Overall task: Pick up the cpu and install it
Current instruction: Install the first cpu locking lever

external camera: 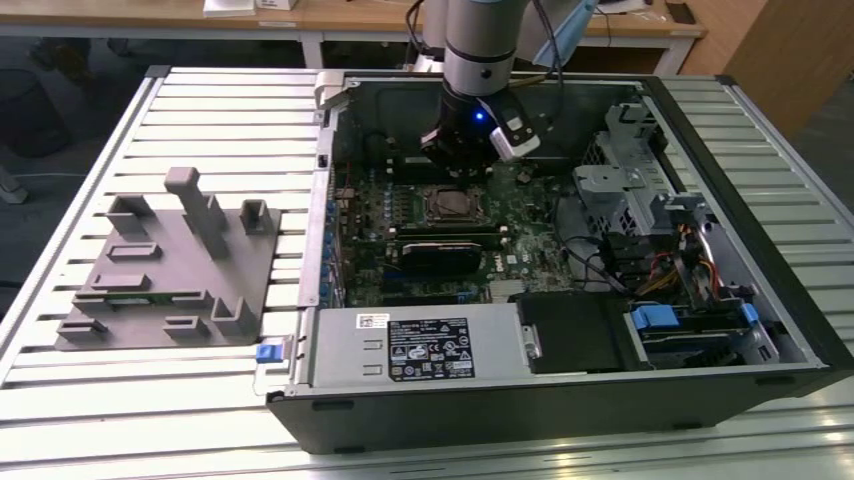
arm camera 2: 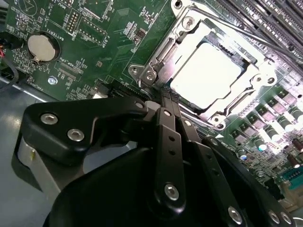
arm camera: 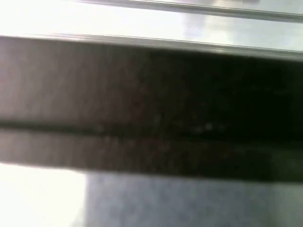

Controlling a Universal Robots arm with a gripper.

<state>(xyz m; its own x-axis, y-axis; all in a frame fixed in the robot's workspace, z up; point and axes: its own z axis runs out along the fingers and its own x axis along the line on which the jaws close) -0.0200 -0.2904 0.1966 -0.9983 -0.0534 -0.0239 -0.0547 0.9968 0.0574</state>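
The cpu (arm camera 2: 206,78), a small square chip with a pale silvery top, lies flat inside the metal frame of the black socket (arm camera 2: 156,61) on the green motherboard. In the exterior view the cpu (external camera: 454,205) sits mid-board inside the open computer case. My gripper (arm camera 2: 168,98) hangs just off one side of the socket, with its two black fingers pressed together and nothing between them. In the exterior view the gripper (external camera: 461,168) is low inside the case, just behind the socket.
A grey plastic holder (external camera: 174,260) lies on the slatted table at the exterior view's left. The grey metal box with a white label (external camera: 414,345) fills the case's front. Drive cages and cables (external camera: 654,230) crowd the exterior view's right. A coin battery (arm camera 2: 40,46) sits on the board.
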